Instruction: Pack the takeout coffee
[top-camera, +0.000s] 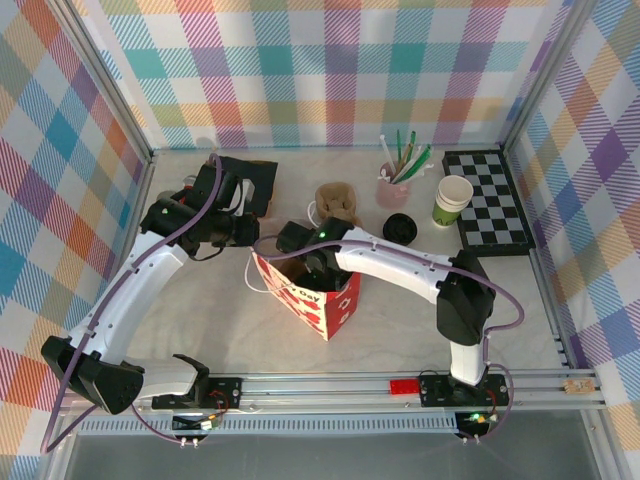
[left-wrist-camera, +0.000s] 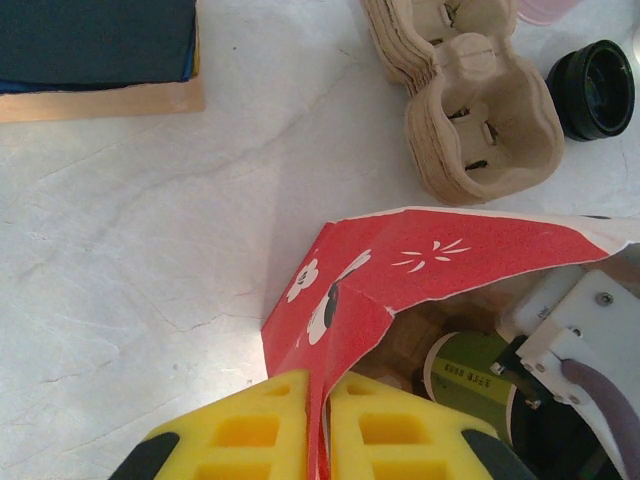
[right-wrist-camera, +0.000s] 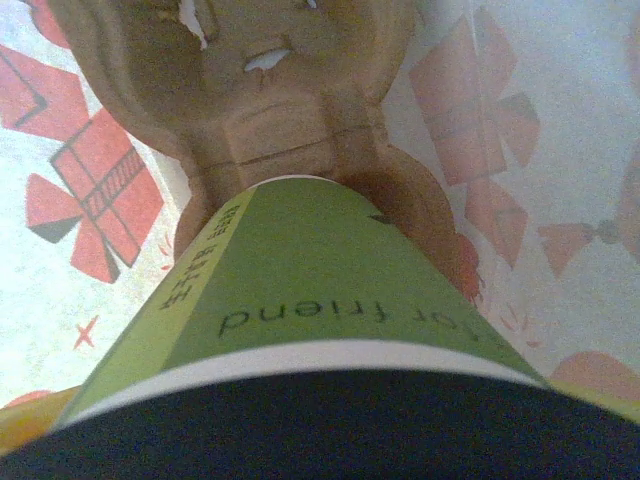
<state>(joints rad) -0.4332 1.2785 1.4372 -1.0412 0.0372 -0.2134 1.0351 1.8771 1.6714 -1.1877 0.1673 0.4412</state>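
Observation:
The takeout coffee (right-wrist-camera: 300, 280), a green-banded paper cup with a black lid, hangs inside the red paper bag (top-camera: 318, 300) at the table's middle. My right gripper (top-camera: 305, 262) reaches down into the bag's mouth and is shut on the cup near its lid; its fingers are hidden. The cup's base points at a brown pulp cup carrier (right-wrist-camera: 260, 90) on the bag's floor. In the left wrist view the cup (left-wrist-camera: 470, 385) shows through the bag's opening. My left gripper (left-wrist-camera: 320, 385) is shut on the bag's red rim (left-wrist-camera: 340, 320), holding the mouth apart.
A stack of pulp carriers (top-camera: 335, 200) and a loose black lid (top-camera: 400, 228) lie behind the bag. A lidless green cup (top-camera: 452, 202), a pink cup of straws (top-camera: 393, 185) and a checkered board (top-camera: 490, 200) stand at back right. A dark flat item (top-camera: 250, 180) lies back left.

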